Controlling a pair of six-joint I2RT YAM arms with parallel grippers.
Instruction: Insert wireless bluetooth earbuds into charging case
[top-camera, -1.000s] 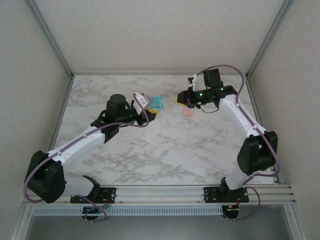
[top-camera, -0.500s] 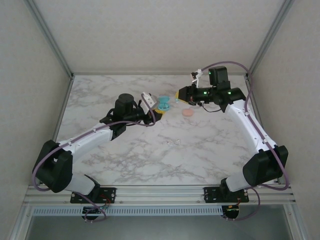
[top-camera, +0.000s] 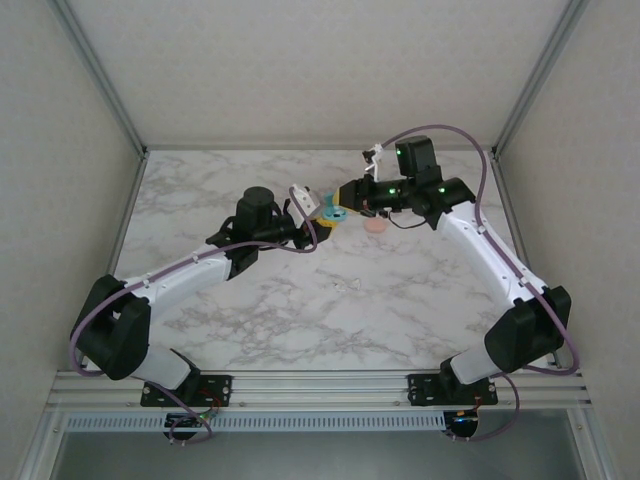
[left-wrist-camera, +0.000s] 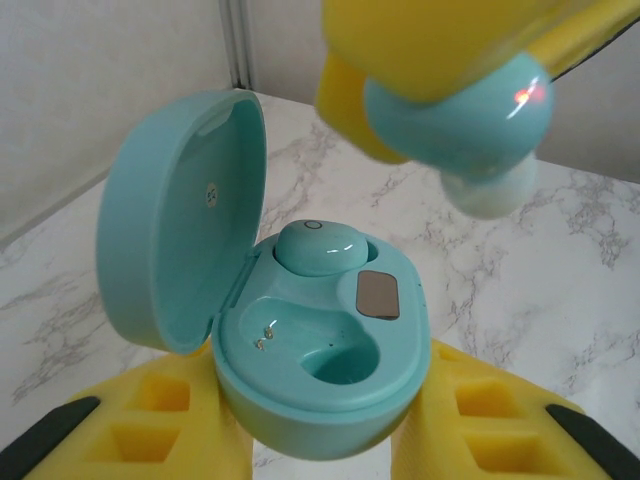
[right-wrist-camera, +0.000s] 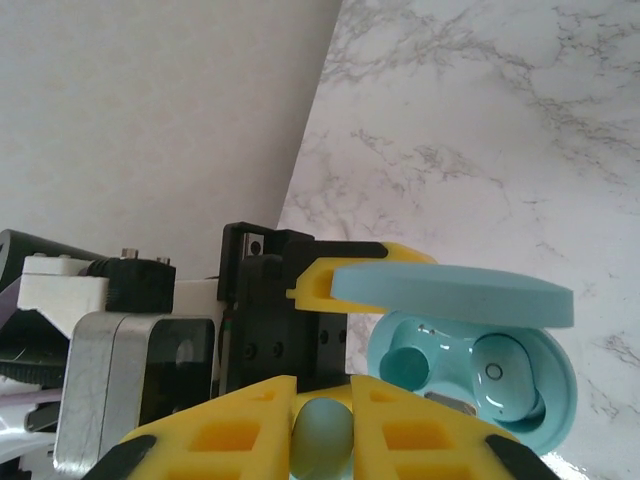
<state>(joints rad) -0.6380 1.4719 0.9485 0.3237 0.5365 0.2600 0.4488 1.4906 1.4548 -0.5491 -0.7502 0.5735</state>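
Observation:
My left gripper (left-wrist-camera: 325, 445) is shut on the base of a teal charging case (left-wrist-camera: 340, 395), held up with its lid (left-wrist-camera: 180, 220) swung open. One teal earbud (left-wrist-camera: 318, 245) sits in the far slot; the near slot (left-wrist-camera: 325, 355) is empty. My right gripper (right-wrist-camera: 322, 425) is shut on a second teal earbud (right-wrist-camera: 322, 440), which hangs just above and to the right of the case (left-wrist-camera: 465, 125). In the top view the two grippers meet at the back middle of the table, left gripper (top-camera: 316, 213) and right gripper (top-camera: 343, 194) almost touching over the case (top-camera: 331, 209).
A pink rounded case (top-camera: 376, 226) lies on the marble table (top-camera: 400, 310) just right of the grippers. Small pale bits (top-camera: 350, 285) lie near the table's middle. Metal frame posts and walls bound the table at the back and sides.
My right gripper has swung left with the earbud until it is over the open case. My left gripper has carried the case a little to the right.

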